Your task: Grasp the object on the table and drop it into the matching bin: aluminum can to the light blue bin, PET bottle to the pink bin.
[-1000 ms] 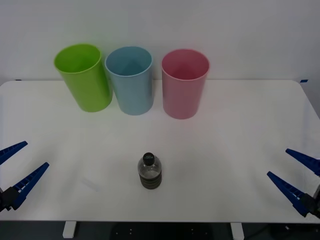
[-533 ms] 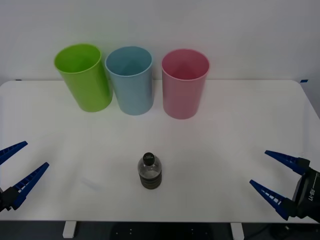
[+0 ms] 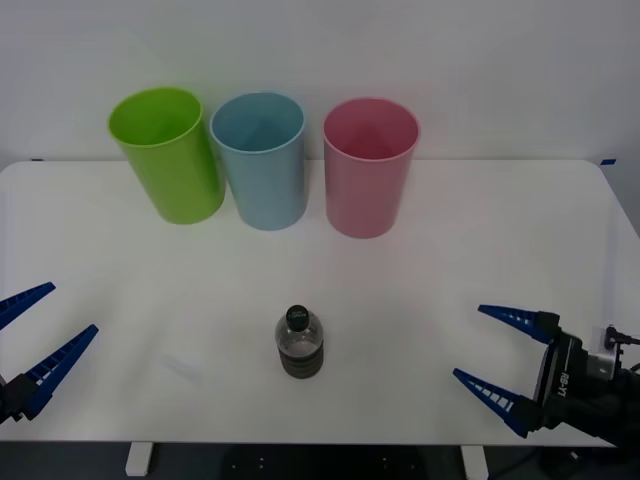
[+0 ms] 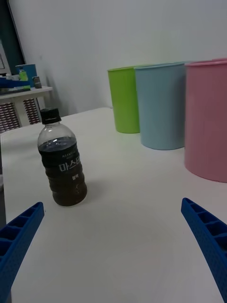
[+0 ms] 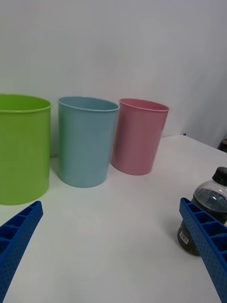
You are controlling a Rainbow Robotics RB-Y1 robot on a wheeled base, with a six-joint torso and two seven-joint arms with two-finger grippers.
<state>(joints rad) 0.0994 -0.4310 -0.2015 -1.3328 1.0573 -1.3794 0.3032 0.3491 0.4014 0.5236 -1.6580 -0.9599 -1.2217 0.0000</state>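
Note:
The PET bottle [image 3: 299,345] [image 4: 62,158] [image 5: 209,199], small and clear with a black cap and a dark lower band, stands upright near the front of the white table [image 3: 480,260]. My right gripper [image 3: 492,350] [image 4: 113,246] is open, low over the table to the bottle's right, with nothing between its fingers. At the table's front left corner my left gripper [image 3: 38,330] [image 5: 111,251] is open as well, far from the bottle. The pink bin [image 3: 369,165] [image 4: 208,118] [image 5: 140,135] and the light blue bin [image 3: 260,158] [image 4: 161,104] [image 5: 86,139] stand at the back.
A lime green bin [image 3: 167,152] [image 4: 124,98] [image 5: 21,147] stands left of the light blue one, the three in a row near the far edge. A white wall rises behind them. Bare tabletop lies between the bottle and the bins.
My right gripper has moved left across the table front toward the bottle, still open. The left gripper, the bottle and the bins have stayed where they were.

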